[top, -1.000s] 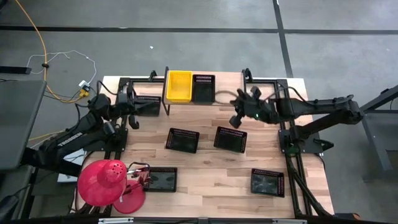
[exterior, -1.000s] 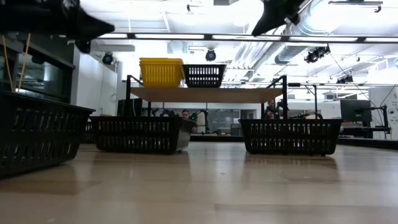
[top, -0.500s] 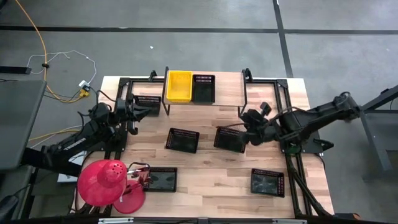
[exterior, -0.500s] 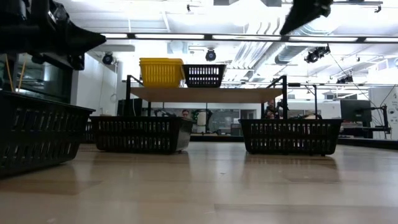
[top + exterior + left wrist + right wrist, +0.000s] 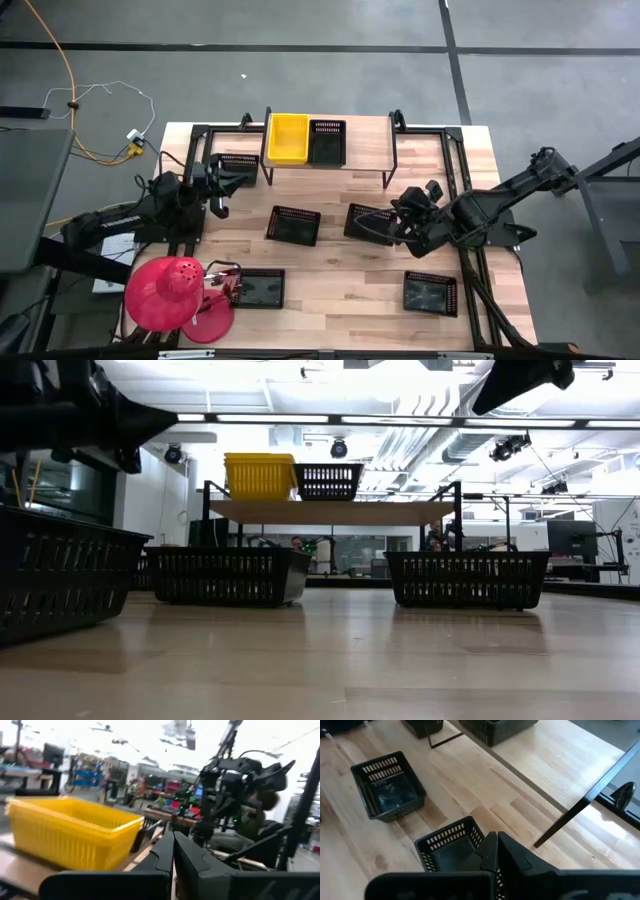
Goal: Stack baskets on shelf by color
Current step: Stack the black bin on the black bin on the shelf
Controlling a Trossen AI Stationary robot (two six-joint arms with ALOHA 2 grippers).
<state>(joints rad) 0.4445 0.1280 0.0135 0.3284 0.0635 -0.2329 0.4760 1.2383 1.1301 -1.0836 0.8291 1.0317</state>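
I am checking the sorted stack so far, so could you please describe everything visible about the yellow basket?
The yellow basket is a bright yellow, shallow rectangular plastic bin with slotted sides. It stands upright and looks empty, at the left end of the wooden shelf, directly against a black basket on its right. Neither gripper touches it.

You have the bright yellow plastic basket (image 5: 287,137) on the light wood shelf's (image 5: 365,146) left end, a black perforated basket (image 5: 327,142) touching its right side
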